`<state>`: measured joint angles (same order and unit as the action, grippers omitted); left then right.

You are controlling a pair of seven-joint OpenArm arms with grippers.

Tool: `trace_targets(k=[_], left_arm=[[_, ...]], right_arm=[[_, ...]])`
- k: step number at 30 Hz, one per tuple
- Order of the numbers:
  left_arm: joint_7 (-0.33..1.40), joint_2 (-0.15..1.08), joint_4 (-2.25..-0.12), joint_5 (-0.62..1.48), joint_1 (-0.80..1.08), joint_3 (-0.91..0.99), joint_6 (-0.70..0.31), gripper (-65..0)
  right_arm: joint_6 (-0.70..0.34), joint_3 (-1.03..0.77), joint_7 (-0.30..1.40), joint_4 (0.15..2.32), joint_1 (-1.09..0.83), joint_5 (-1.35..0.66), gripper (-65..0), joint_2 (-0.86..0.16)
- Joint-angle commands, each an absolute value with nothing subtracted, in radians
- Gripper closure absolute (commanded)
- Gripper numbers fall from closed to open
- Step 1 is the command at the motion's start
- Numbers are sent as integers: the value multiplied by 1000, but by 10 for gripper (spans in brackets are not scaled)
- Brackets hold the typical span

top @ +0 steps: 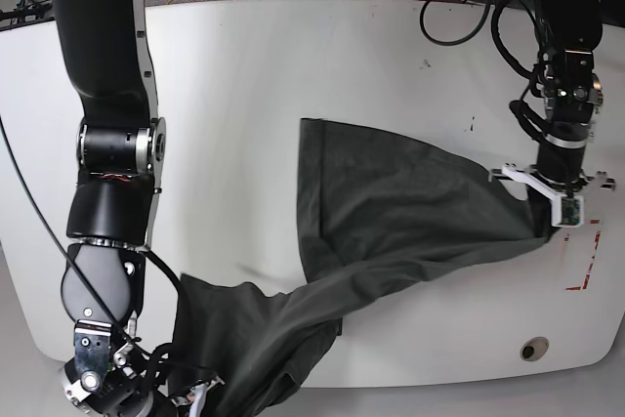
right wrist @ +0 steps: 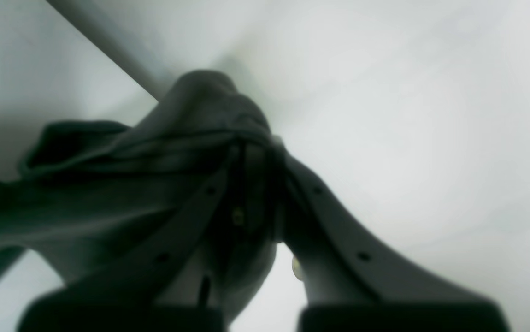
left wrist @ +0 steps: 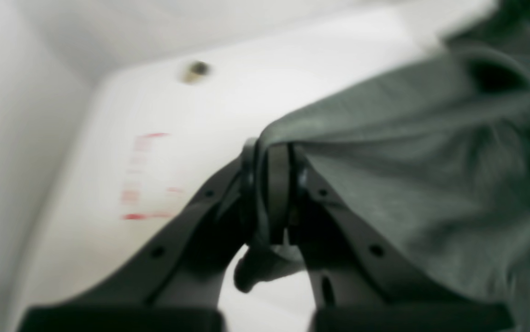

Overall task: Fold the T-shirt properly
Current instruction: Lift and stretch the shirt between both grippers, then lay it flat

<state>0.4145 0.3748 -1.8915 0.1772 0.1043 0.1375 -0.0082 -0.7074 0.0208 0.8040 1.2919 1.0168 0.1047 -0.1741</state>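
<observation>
**Ana:** Tool first, starting at the left of the base view: that is the right tool [top: 190, 388], down at the near edge of the counter [top: 244, 75]. What is it doing?

**Ben:** Its jaws are pressed together on a bunched fold of the T-shirt [top: 381, 212]. The right wrist view shows it best: the right tool [right wrist: 258, 152] has dark fabric gathered over its tips, and the T-shirt [right wrist: 108, 193] trails away to the left of it.

**Ana:** And the cloth between the two tools?

**Ben:** It stretches across the counter from the right tool up and over to the left tool. A broad dark panel lies flat in the middle, tapering toward the left tool, and a crumpled mass hangs just beside the right tool at the counter's edge.

**Ana:** Now the far right.

**Ben:** The left tool [top: 557, 217] pinches the other end of the shirt. In the left wrist view the left tool [left wrist: 272, 157] is closed on a hemmed edge, and the T-shirt [left wrist: 431, 184] spreads out to the right of it.

**Ana:** Anything else near that tool?

**Ben:** Red tape marks [top: 586, 275] lie on the counter just beyond it, and a round hole [top: 533, 349] sits nearer the counter's front edge. Both views are blurred there.
</observation>
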Motion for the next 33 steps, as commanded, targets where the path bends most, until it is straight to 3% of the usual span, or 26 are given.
trace_targets(k=[1,4,12,19,33], left_arm=[[417,389,-1945,173,62,193,-2,0],[458,392,-1972,173,4,248,-16,0],[624,392,-1992,165,-213,375,-171,0],[717,410,-2000,90,-344,384,-269,0],[722,403,-2012,81,-182,387,-354,0]], right_arm=[[-698,16,745,1254,1095,96,0,-205],[-698,16,725,1218,1132,101,0,-222],[-698,18,720,1198,1193,101,0,-245],[-698,15,723,1201,1193,91,0,-289],[-698,-111,789,1380,909,90,0,-311]])
